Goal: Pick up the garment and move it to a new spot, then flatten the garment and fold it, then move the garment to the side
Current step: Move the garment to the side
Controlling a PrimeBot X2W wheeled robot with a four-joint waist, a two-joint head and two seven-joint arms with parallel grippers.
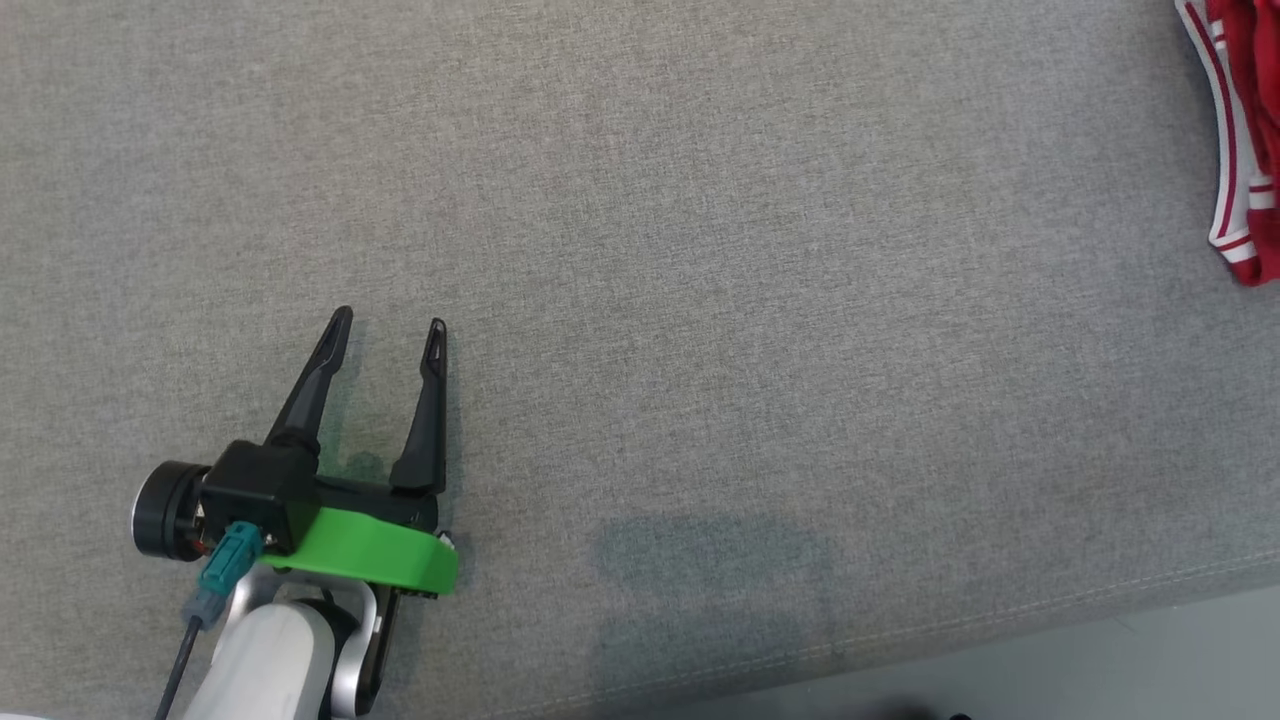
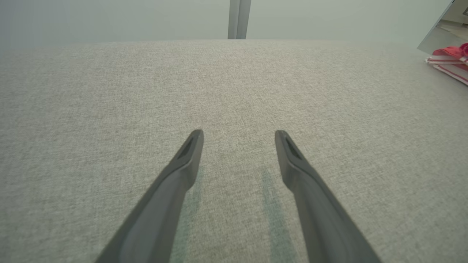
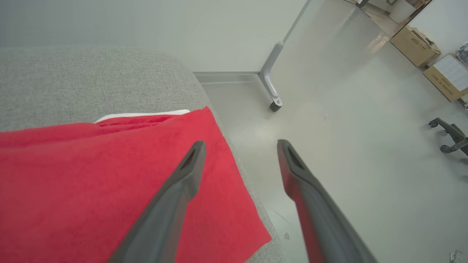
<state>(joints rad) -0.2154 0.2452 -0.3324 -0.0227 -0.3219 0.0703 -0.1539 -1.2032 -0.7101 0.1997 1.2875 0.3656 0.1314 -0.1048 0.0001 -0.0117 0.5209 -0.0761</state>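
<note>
A wide table (image 1: 700,250) covered with grey woven fabric takes most of the head view. Its near edge has a stitched seam, and beyond this edge a pale, smooth floor (image 3: 347,109) is seen.

The garment (image 3: 91,175) is red, with a white and red striped trim. It lies on the right end of the table, at the rounded corner, and its lower corner reaches out to the table edge. In the head view it is at the far upper right, cut by the border of the frame. It is well apart from the left arm.

The left gripper (image 1: 390,320) is at the lower left of the head view, over bare fabric. Its two dark fingers are spread wide and there is nothing between them. In the left wrist view they point across the table and their shadows fall on the fabric just beside them.

The right gripper (image 3: 241,143) is also spread wide and it has hold of nothing. In its own wrist view one finger is above the garment and the other is above the floor, past the table edge. Whether the first finger touches the cloth, it is not possible to tell.

On the floor further away are two cardboard boxes (image 3: 415,45), a metal leg (image 3: 272,84) and part of a chair base (image 3: 451,135).
</note>
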